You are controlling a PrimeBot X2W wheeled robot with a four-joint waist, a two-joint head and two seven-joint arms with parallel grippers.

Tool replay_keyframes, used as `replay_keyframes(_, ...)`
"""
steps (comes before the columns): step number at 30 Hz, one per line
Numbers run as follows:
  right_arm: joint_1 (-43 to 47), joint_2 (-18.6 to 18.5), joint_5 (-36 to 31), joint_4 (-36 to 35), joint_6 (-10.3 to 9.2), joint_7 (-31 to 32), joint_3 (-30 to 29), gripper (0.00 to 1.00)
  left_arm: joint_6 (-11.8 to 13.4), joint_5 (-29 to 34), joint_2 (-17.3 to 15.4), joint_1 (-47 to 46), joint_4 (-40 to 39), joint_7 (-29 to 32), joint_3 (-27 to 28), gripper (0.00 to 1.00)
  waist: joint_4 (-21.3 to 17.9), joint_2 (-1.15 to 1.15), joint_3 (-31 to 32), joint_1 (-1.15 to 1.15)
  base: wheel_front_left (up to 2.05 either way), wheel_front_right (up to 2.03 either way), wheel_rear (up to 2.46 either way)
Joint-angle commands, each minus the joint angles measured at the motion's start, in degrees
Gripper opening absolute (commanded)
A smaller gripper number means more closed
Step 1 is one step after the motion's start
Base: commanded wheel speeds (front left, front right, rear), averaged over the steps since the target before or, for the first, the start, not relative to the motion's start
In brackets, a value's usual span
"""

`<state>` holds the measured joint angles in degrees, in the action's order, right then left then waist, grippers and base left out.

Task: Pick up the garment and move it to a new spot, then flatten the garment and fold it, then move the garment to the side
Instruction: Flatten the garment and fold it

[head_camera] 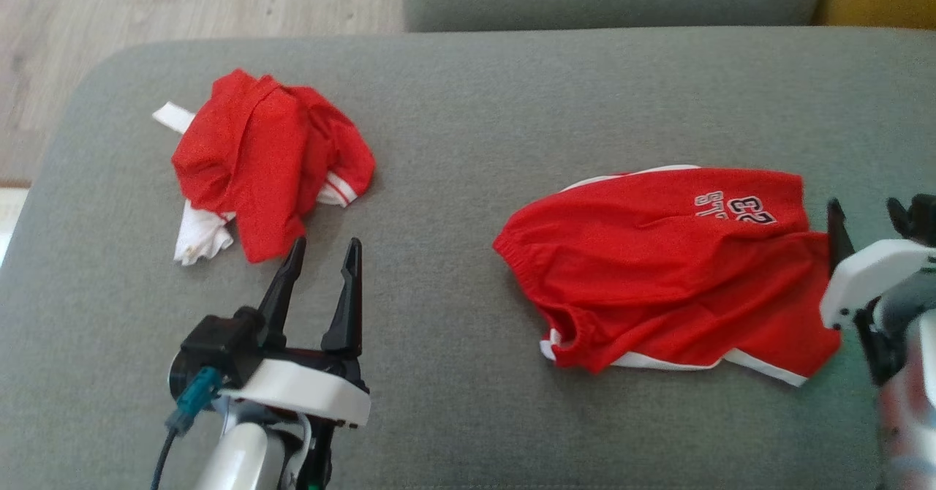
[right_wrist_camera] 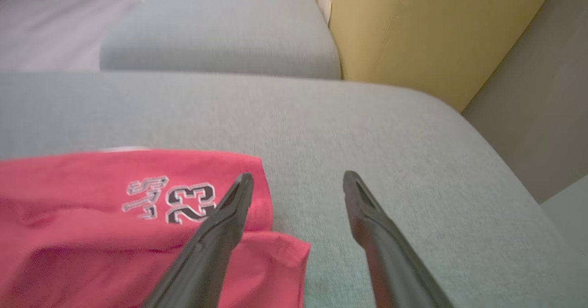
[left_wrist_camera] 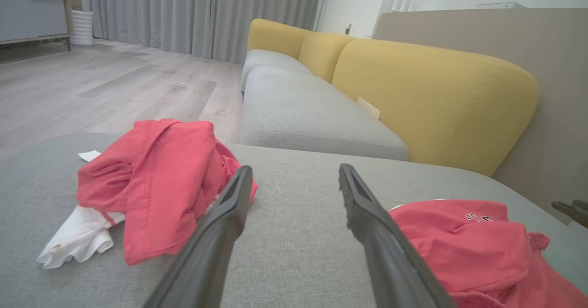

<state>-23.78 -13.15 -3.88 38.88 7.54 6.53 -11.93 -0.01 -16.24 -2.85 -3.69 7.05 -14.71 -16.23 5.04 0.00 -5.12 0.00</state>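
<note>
From the head, the red shorts [head_camera: 665, 263] lie on the grey cushion [head_camera: 453, 110], long axis nine to three, just at nine o'clock of my right gripper [head_camera: 866, 208], the nearer one. Left wrist: my left gripper [left_wrist_camera: 295, 170] gapes empty, shorts at four. Right wrist: jaws spread, empty, shorts at eight.

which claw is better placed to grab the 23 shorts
Probably right: the right claw, open, hangs at the edge of the shorts, by the 23. The left claw sits over bare cushion, nearer the crumpled garment.
</note>
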Motion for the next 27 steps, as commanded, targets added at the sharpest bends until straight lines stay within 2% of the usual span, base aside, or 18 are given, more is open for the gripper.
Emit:
replay_keyframes(1, 0.3, 0.8, 1.6, -3.8, -0.05, -3.1, 1.1, 1.0, 0.1, -0.3, 0.0, -1.2, -1.9, -0.3, 1.7, 1.0, -1.3, 0.0, 1.3, 0.0, 0.0, 0.0, 0.0)
replay_keyframes(5, 3.9, 4.6, 5.0, -9.2, -0.05, -8.8, 2.0, 1.0, 0.2, -0.2, 0.0, -0.4, -2.1, -0.3, 1.8, 1.0, -3.1, 0.0, 2.8, 0.0, 0.0, 0.0, 0.0)
replay_keyframes(12, 14.5, 9.3, 11.5, -19.0, -0.05, -14.1, 5.1, 1.0, -0.1, 0.0, 0.0, 0.9, -2.4, -0.3, 1.4, 1.0, -5.5, 0.0, 4.7, 0.0, 0.0, 0.0, 0.0)
replay_keyframes(19, 22.9, 10.2, 14.8, -24.3, -0.05, -16.7, 10.1, 1.0, -0.8, 0.3, 0.0, 1.3, -2.4, -0.3, 1.2, 1.0, -7.3, 0.0, 4.9, 0.0, 0.0, 0.0, 0.0)
replay_keyframes(27, 23.3, 10.3, 17.2, -24.6, -0.05, -17.4, 10.3, 1.0, -2.1, 1.5, 0.0, 0.3, -1.1, -0.3, 0.5, 1.0, -8.2, 0.0, 3.6, 0.0, 0.0, 0.0, 0.0)
